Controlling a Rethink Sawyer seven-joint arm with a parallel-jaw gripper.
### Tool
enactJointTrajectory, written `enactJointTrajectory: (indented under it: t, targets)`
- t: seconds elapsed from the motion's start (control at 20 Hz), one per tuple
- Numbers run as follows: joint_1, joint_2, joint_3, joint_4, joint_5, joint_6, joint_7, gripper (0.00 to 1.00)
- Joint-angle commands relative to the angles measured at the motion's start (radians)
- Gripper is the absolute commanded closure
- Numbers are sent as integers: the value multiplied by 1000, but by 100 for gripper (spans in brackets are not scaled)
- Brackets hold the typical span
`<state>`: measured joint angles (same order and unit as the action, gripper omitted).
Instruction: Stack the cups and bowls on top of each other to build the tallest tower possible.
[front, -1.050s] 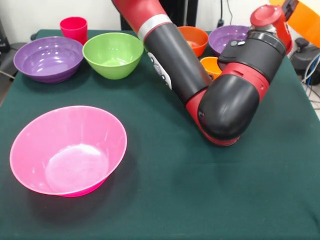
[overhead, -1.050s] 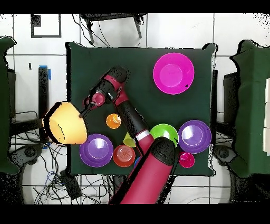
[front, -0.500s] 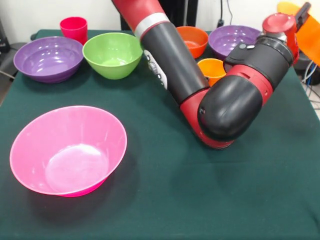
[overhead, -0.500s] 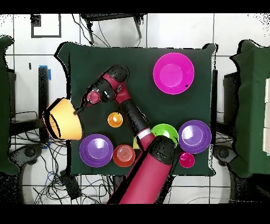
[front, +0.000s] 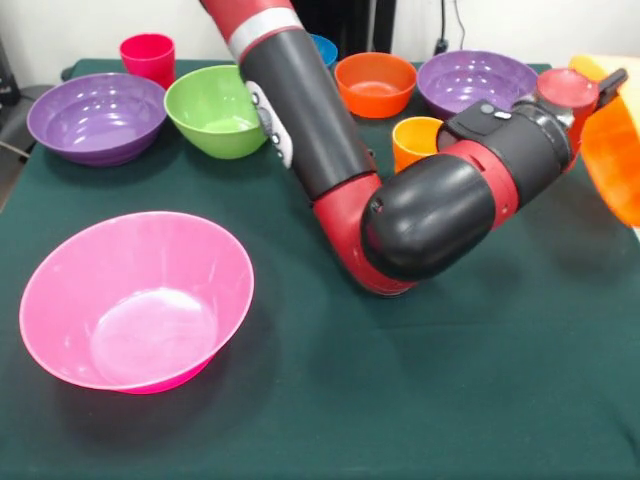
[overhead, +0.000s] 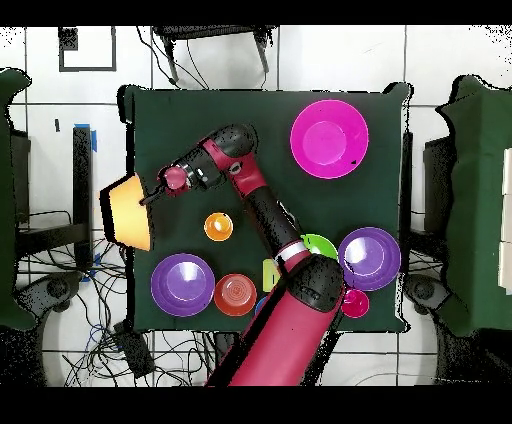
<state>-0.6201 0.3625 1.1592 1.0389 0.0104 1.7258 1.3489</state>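
My gripper (front: 611, 83) (overhead: 149, 199) is shut on the rim of the large orange bowl (front: 614, 150) (overhead: 129, 211). It holds the bowl tilted on its side, off the table's edge. The large pink bowl (front: 135, 300) (overhead: 329, 138) stands alone and upright. An orange cup (front: 413, 141) (overhead: 218, 226) stands close to the arm's wrist. Along the robot's side sit a purple bowl (front: 97, 116) (overhead: 369, 258), a green bowl (front: 213, 108) (overhead: 322, 243), a red cup (front: 147, 55) (overhead: 353, 302), a blue bowl (front: 323, 47), an orange-red bowl (front: 375, 82) (overhead: 235, 294) and a second purple bowl (front: 475, 80) (overhead: 183, 284). A pale yellow cup (overhead: 267, 272) peeks out beside the arm.
The dark green table (front: 330, 400) (overhead: 200, 120) carries everything, and the arm (front: 420, 215) (overhead: 265, 225) lies low across its middle. Cables and chairs surround the table on the floor.
The arm has swung and dropped lower, carrying the orange bowl along the table's edge away from the robot's base. The blue bowl has come into sight behind the arm.
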Motion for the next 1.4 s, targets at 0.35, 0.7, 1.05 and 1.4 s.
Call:
enactJointTrajectory:
  t: [0.35,0.7,1.05,1.4]
  targets:
    - [23,20,-364,-127,-13,-8,297,100]
    - [61,51,-375,-218,-3,36,283,100]
    - [90,84,-377,-317,-8,70,241,100]
    - [112,111,-373,-402,-17,110,213,100]
